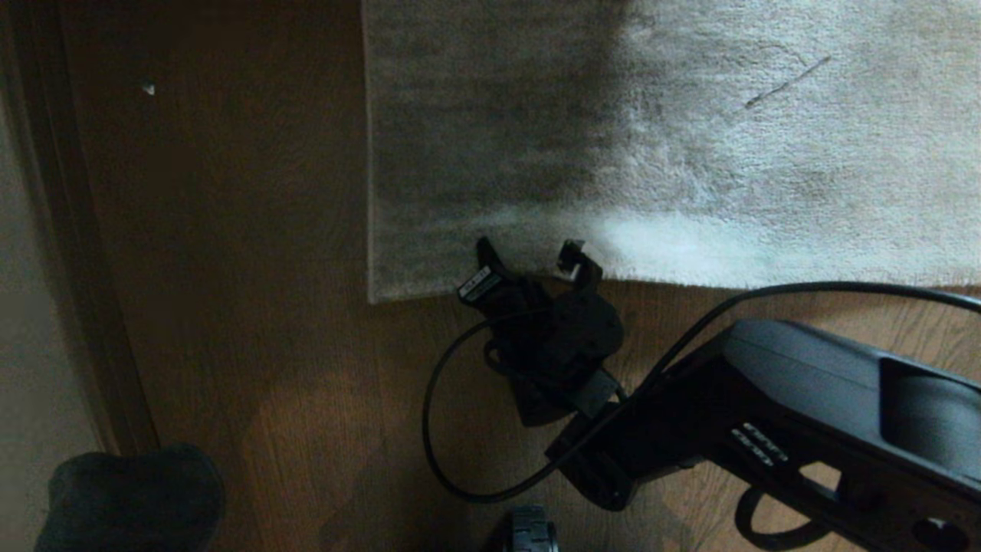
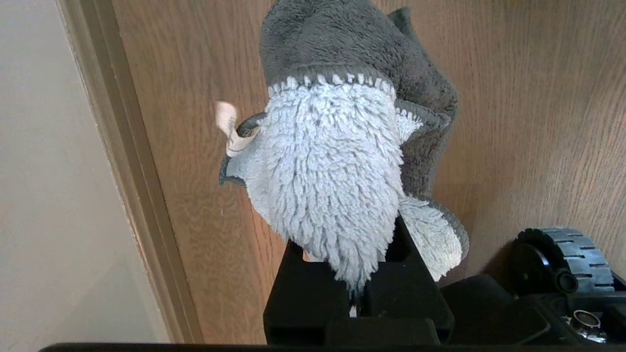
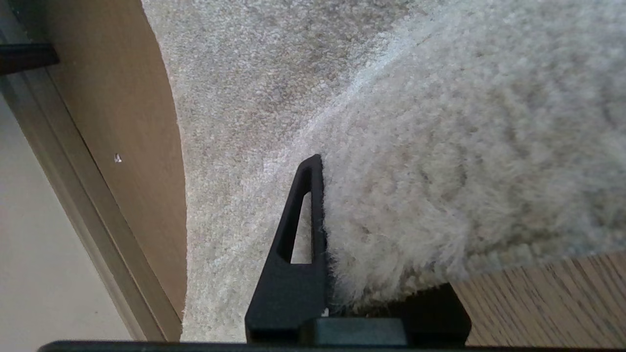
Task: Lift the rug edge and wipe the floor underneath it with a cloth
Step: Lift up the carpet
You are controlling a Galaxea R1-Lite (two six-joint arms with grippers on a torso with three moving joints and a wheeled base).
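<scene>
**Rug edge pinched, cloth held aside**

Rug edge [image 1: 529, 264] runs across the middle of the head view, where the right pincer [image 1: 529, 264] reaches up from the lower right and closes on the border near the corner. In the right wrist view one black finger [image 3: 303, 234] lies on top of the plush pile, and the rug edge [image 3: 391, 274] bulges up between the jaws, so the pincer is pinching the border. The rug fills the upper centre and upper right of the head view; the floor [image 1: 253, 307], dark wooden boards, takes the left and the bottom. A pale skirting strip [image 1: 69, 268] runs down the far left.

The left pincer [image 2: 357, 293] sits at the bottom centre of its wrist view, pressed together on the cloth [image 2: 332, 176], a shaggy whitish rag with a grey backing folded above it. The cloth hangs over bare floor [image 2: 538, 122], beside a black wheel [image 2: 572, 254] at the lower right.
</scene>
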